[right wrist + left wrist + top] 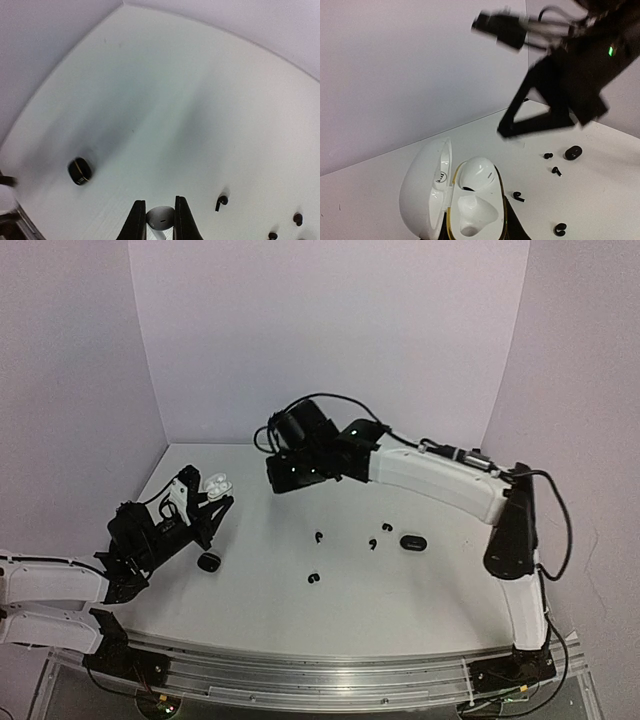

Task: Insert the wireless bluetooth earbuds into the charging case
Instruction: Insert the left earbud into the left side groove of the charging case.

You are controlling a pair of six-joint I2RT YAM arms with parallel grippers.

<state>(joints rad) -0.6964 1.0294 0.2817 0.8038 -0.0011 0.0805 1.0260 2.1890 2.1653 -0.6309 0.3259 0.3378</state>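
Note:
My left gripper [207, 496] is shut on an open white charging case [427, 192], lid swung to the left. One white earbud [477, 175] sits in the case's upper socket; the lower socket [470, 215] is empty. Raised above the table's middle, my right gripper [159, 206] is shut on a second white earbud [161, 218], pinched between both fingers. In the left wrist view that gripper [555, 100] hangs blurred, above and to the right of the case. Several black earbuds [318, 536] [373, 543] [314, 578] lie loose on the table.
A closed black case [413, 542] lies near the right arm. Another black case [209, 562] lies just in front of the left gripper. White walls close the table at the back and sides.

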